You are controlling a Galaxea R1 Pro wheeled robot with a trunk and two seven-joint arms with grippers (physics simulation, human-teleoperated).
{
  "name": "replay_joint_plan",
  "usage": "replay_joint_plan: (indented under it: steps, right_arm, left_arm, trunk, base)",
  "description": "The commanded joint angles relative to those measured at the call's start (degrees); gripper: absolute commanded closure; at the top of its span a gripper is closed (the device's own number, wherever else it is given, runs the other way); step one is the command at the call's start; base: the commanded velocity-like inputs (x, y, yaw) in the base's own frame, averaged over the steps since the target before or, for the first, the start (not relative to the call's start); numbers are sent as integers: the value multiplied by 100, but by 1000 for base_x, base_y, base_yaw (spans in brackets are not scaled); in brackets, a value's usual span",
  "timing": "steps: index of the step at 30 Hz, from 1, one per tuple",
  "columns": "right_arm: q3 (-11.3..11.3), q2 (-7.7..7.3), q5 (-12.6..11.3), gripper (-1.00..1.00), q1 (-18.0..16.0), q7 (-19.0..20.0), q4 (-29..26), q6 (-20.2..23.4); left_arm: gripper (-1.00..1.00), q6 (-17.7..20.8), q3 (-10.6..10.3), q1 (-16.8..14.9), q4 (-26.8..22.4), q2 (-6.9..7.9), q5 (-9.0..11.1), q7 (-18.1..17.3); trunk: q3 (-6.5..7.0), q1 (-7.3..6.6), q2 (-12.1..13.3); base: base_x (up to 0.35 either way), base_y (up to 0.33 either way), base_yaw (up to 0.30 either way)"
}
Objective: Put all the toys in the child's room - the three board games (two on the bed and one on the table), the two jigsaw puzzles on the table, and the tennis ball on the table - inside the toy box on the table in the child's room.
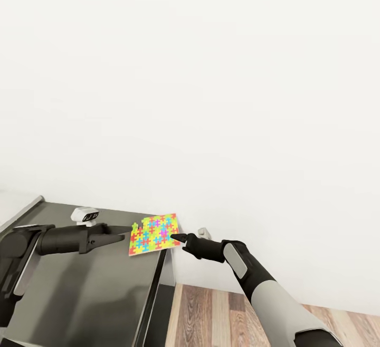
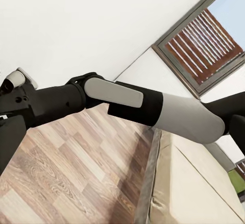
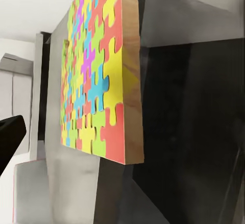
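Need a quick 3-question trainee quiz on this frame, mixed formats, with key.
1. True or false: the jigsaw puzzle is lying on the table between the two arms, with the right gripper at its edge.
2. Multiple choice: what floor shows below the right arm? A) carpet B) wood planks C) tile
3. Fill in: in the right wrist view, the puzzle's side edge looks like plain ____.

Key: 1 true. 2 B, the wood plank floor. 3 wood.
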Motion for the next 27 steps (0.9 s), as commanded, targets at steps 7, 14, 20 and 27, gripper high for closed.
replay_joint_plan:
  steps: [7,14,20,27]
  right_arm:
    - [3,0,-13,-100,-3,1,-3,25]
    - [3,0,-14,-100,-3,1,-3,25]
    - [6,0,-13,-100,-3,1,-3,25]
    - [6,0,-13,-100,-3,1,-3,24]
  left_arm:
    - [-100,61,3,-3,-1,6,-1,-22]
    - [-100,61,8,-3,-1,9,-1,-22]
    - [-100,53,34,-3,-1,7,-1,-22]
    - [-100,52,76,-3,-2,-5,-1,-22]
  trunk:
    - [-6,0,-4]
    - [-6,0,-4]
    - [-6,0,-4]
    - [-6,0,-4]
  base:
    - [0,0,0]
    - [0,58,0]
    - [0,61,0]
    - [0,4,0]
